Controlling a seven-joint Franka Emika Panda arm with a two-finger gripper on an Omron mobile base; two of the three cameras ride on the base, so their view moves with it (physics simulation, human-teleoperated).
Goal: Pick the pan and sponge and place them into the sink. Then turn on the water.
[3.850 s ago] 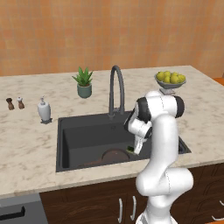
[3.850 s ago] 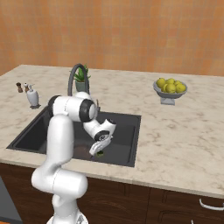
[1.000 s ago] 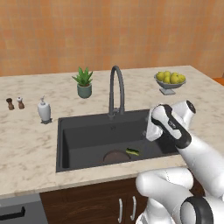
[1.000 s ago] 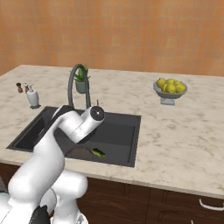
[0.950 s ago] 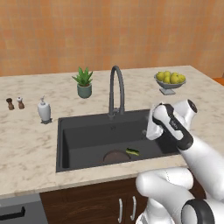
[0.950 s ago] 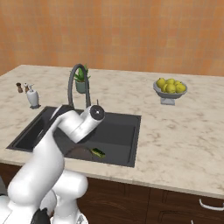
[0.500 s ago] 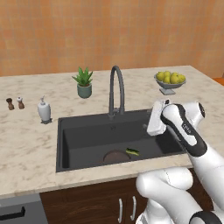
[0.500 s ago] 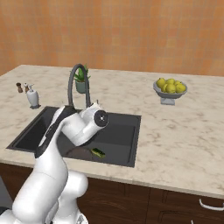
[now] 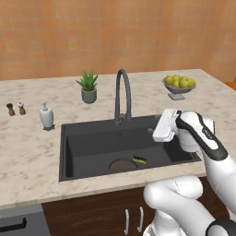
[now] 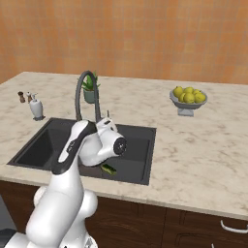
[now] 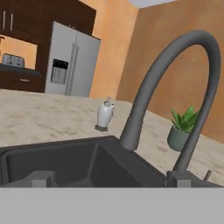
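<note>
The sink [image 9: 68, 138] holds the pan [image 9: 121, 164], a round dark brown shape on its floor near the front wall. The green sponge [image 9: 139, 160] [image 10: 109, 169] lies flat just right of it. My gripper [image 9: 156, 132] hovers above the basin's right half, level with the counter. It points at the arched dark faucet [image 9: 122, 94]. In the hand view my gripper [image 11: 109, 179] is open with nothing between its tips, and the faucet [image 11: 175, 83] rises close ahead. No water shows at the spout.
On the counter behind the sink stand a potted plant [image 9: 88, 87], a white soap dispenser [image 9: 46, 116] and two small shakers [image 9: 15, 109]. A bowl of lemons [image 9: 179, 85] sits at the back right. A small lever [image 11: 207, 175] stands by the faucet's base.
My hand has risen from beside the sponge and turned toward the faucet. It stays open. Pan and sponge have not moved.
</note>
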